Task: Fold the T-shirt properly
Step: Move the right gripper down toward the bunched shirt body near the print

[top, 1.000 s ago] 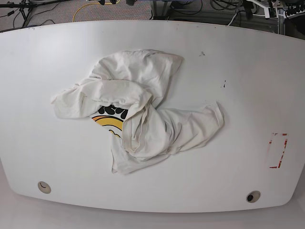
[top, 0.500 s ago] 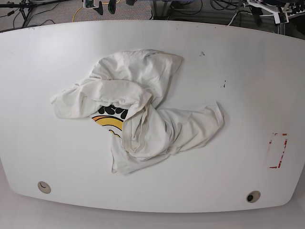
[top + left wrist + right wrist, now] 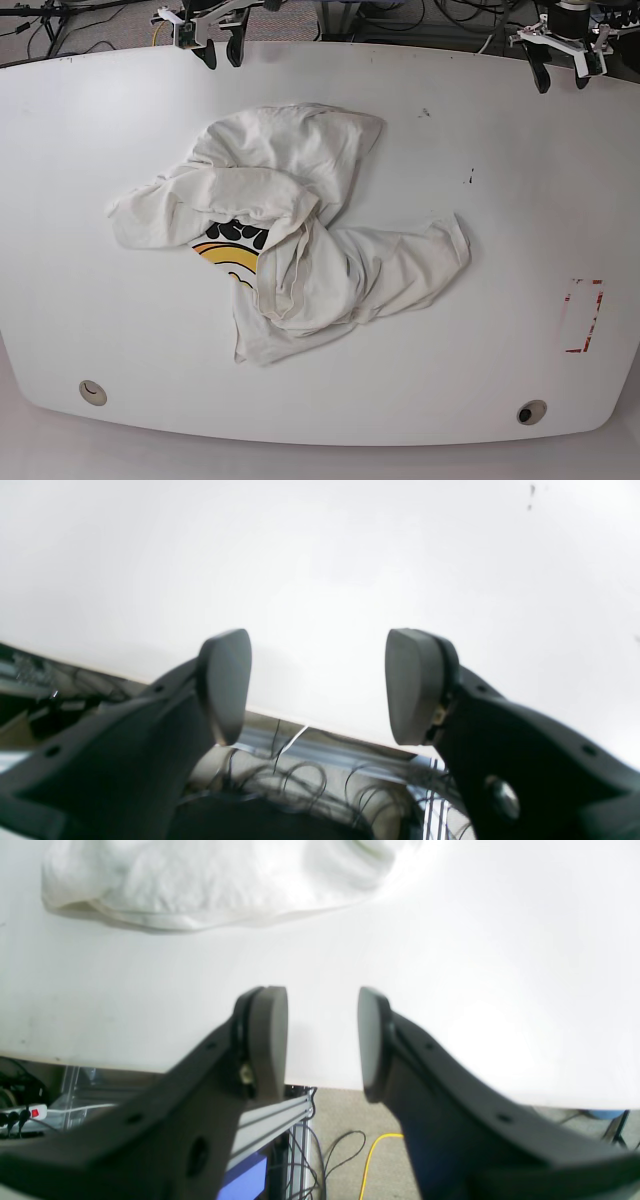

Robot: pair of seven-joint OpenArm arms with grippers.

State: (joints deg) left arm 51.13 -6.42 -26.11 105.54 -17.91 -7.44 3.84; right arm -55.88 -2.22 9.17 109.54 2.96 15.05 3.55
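T-shirt [image 3: 285, 235]: one, crumpled mid-table [image 3: 500, 330], part of the yellow-black print showing | right gripper [image 3: 322, 1040]: at far table edge, jaws parted a little, grasping nothing, shirt edge well beyond it | left gripper [image 3: 317, 685]: at far edge, jaws wide apart, empty | grippers: two

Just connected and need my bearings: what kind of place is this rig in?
Probably a robotics lab or test bench: a white table holding only a crumpled T-shirt, loose cables on the floor, and red tape marks.
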